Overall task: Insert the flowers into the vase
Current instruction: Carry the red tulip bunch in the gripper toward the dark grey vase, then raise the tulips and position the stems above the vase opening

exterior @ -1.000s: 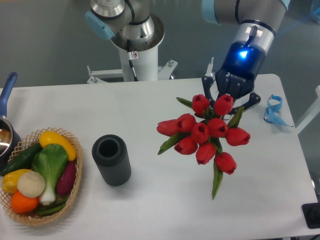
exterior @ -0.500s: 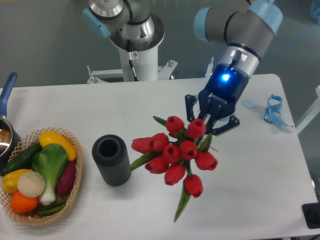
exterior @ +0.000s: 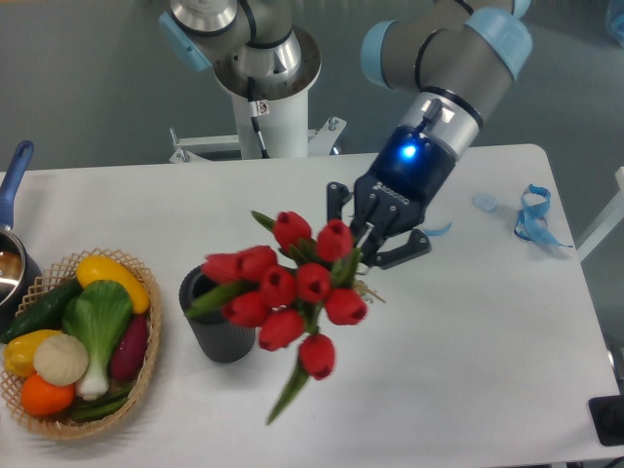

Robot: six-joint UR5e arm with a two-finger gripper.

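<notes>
Flowers (exterior: 292, 288) hang above the middle of the table (exterior: 487, 370), held at their stem end by the gripper (exterior: 371, 238) and tipped so the red buds face the camera. Going left to right: at the far left edge, at about 9 o'clock from the table's centre, sits a pot (exterior: 12, 255) with a blue handle, only partly in view. Just beside it, toward 5 o'clock, is a wicker basket (exterior: 146, 366) filled with colourful vegetables (exterior: 78, 331). Near the basket, at its 3 o'clock, stands the vase (exterior: 222, 331), upright on the table, dark grey and ribbed. The leftmost buds and a green leaf of the flowers overlap the vase's mouth in this view, covering most of its rim; whether any part touches the vase cannot be told. One long leaf points down toward 7 o'clock from the bunch. At 2 o'clock from the buds the gripper's dark fingers (exterior: 402, 253) are closed around the stems, with a blue light glowing on the wrist above. The arm (exterior: 448, 58) rises toward 1 o'clock from there. Its base (exterior: 263, 88) stands behind the table at 12 o'clock. Far right, at 3 o'clock, a blue ribbon (exterior: 532, 216) lies on the table, well apart from the flowers.
</notes>
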